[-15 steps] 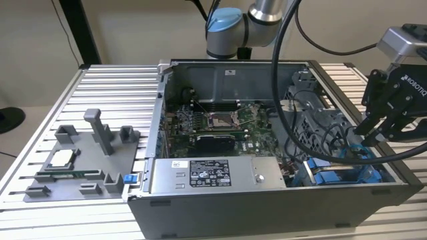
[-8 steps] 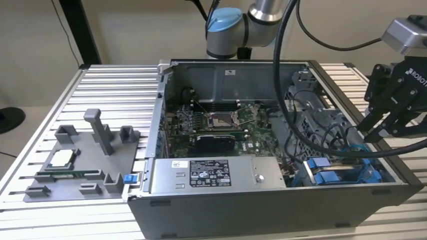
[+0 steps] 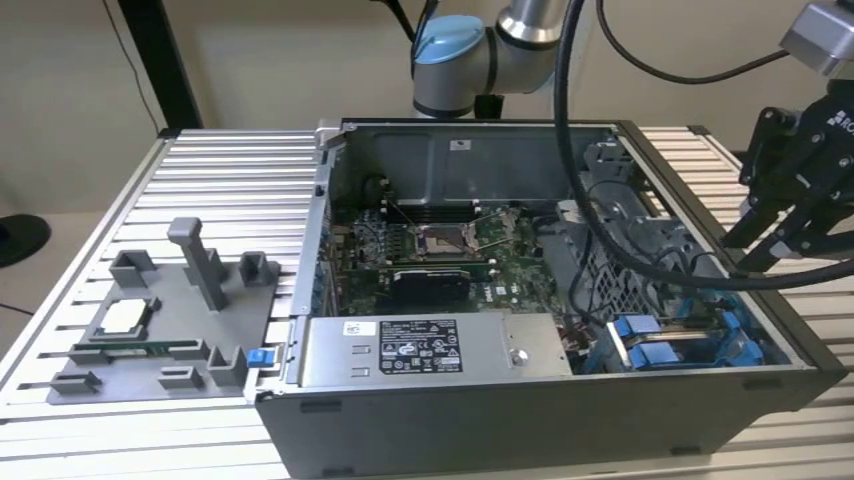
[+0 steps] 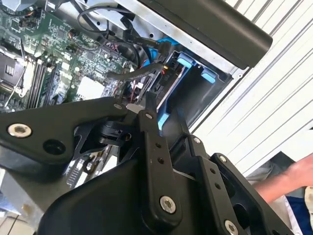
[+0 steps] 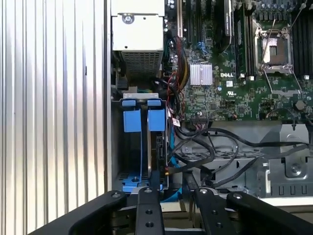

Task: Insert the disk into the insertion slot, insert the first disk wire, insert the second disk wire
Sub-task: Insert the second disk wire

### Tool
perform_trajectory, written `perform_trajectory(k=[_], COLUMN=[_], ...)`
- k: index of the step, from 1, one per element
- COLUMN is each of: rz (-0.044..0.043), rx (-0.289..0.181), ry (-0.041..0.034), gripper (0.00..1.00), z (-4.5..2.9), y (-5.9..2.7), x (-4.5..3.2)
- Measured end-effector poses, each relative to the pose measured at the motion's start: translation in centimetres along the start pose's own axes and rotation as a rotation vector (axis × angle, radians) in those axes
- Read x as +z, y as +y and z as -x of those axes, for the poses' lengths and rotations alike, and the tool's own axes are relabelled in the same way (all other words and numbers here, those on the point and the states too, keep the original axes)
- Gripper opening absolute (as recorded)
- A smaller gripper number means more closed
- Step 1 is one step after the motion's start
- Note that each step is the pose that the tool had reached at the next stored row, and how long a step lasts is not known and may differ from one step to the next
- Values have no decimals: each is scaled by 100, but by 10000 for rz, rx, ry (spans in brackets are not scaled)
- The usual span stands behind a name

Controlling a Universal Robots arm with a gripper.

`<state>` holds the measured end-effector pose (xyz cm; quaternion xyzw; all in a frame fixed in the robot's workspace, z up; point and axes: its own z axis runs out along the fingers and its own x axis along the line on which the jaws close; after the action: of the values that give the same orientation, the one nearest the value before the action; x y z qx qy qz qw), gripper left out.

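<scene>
The insertion slot [image 3: 674, 340], a grey bay with bright blue rails and tabs [image 5: 142, 120], sits in the open computer case's near corner on the exterior view's right. A thin silver-grey slab that looks like the disk [image 4: 172, 85] stands on edge inside the slot, between the blue parts. Loose black wires [image 5: 205, 154] loop beside the bay, and one flat black wire [image 4: 132, 73] ends close to a fingertip. My black gripper [image 3: 767, 245] hangs above that corner of the case. It stands open [image 5: 172, 183] over the bay and wires, with nothing between its fingers.
A grey labelled power-supply box [image 3: 427, 350] lies along the case's front, with the green motherboard [image 3: 441, 250] behind it. A grey fixture tray [image 3: 160, 330] rests on the slatted aluminium table [image 3: 227, 170] at the exterior view's left. A person's hand [image 4: 299, 176] is beyond the case.
</scene>
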<state>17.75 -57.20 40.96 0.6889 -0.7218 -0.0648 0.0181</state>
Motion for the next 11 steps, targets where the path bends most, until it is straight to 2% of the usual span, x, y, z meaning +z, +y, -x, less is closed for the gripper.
perform_trajectory(k=[11], rz=[-2], rx=[-18], ry=[4], gripper=[100], z=[1], y=[3], x=[-12])
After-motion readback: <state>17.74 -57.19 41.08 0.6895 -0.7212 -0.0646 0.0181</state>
